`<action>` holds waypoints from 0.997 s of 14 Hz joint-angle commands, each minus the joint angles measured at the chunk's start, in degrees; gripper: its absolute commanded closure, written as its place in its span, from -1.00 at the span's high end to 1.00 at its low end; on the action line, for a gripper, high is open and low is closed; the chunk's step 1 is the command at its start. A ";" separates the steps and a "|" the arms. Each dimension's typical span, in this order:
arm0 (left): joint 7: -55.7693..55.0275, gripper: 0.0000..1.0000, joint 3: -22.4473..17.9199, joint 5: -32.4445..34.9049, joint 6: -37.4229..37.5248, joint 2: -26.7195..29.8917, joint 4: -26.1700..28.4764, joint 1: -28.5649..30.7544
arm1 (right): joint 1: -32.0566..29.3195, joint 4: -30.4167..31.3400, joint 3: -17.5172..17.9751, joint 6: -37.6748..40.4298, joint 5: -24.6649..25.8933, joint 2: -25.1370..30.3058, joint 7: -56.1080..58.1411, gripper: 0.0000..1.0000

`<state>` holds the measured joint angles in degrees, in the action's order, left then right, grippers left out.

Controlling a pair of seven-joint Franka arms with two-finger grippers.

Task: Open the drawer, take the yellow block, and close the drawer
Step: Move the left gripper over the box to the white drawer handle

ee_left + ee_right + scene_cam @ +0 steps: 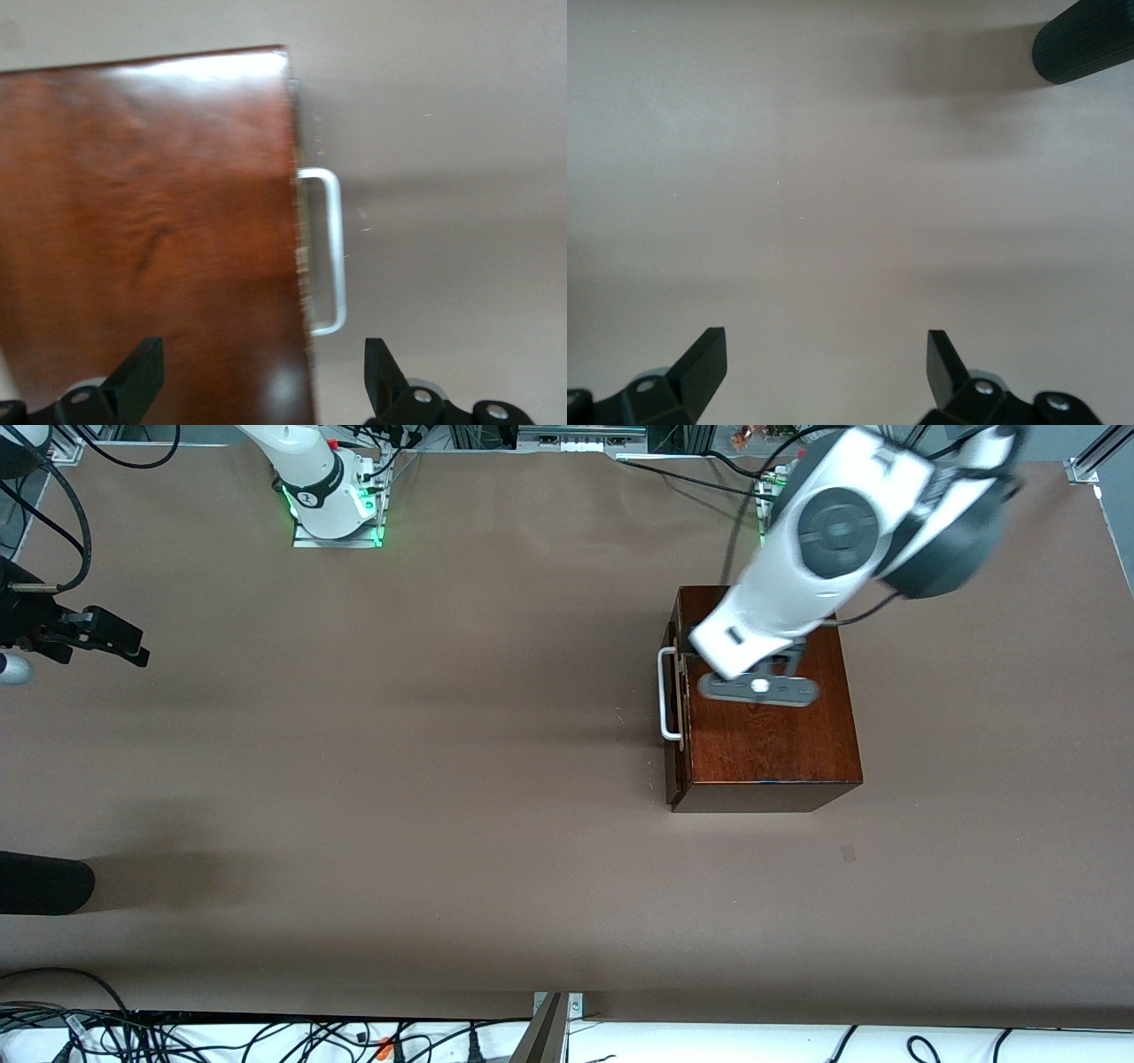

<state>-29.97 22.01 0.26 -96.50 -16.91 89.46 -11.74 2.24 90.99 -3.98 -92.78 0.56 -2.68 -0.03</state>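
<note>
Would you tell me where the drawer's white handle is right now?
The handle sits on the shut drawer front of the wooden box, at the left arm's end of the table, below the left gripper.

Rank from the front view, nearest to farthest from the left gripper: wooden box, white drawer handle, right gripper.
1. Wooden box: directly under the open left gripper.
2. White drawer handle: on the box's front, about midway along it.
3. Right gripper: open, waiting over bare table at the right arm's end.
</note>
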 commanded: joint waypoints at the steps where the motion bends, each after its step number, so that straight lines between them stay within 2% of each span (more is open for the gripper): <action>1: -6.05 1.00 -0.22 3.68 -2.19 -4.08 -2.01 -5.12 | -0.57 -0.11 0.64 0.06 -0.04 0.48 -0.59 1.00; 4: -10.45 1.00 -0.22 9.04 -5.36 -7.16 -1.93 -8.47 | -0.66 -0.11 0.64 0.06 -0.04 0.48 -0.59 1.00; 9: -12.21 1.00 -0.30 17.57 -5.72 -10.51 -0.70 -12.77 | -0.66 -0.11 0.64 0.06 -0.04 0.48 -0.59 1.00; 14: -15.73 1.00 -0.39 18.20 -10.19 -10.42 4.83 -12.87 | -0.66 -0.11 0.64 0.06 -0.04 0.48 -0.59 1.00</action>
<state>-44.00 22.04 16.95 -104.52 -28.06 91.49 -24.43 2.24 90.99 -3.97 -92.78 0.56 -2.68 -0.03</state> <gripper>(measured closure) 0.000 0.000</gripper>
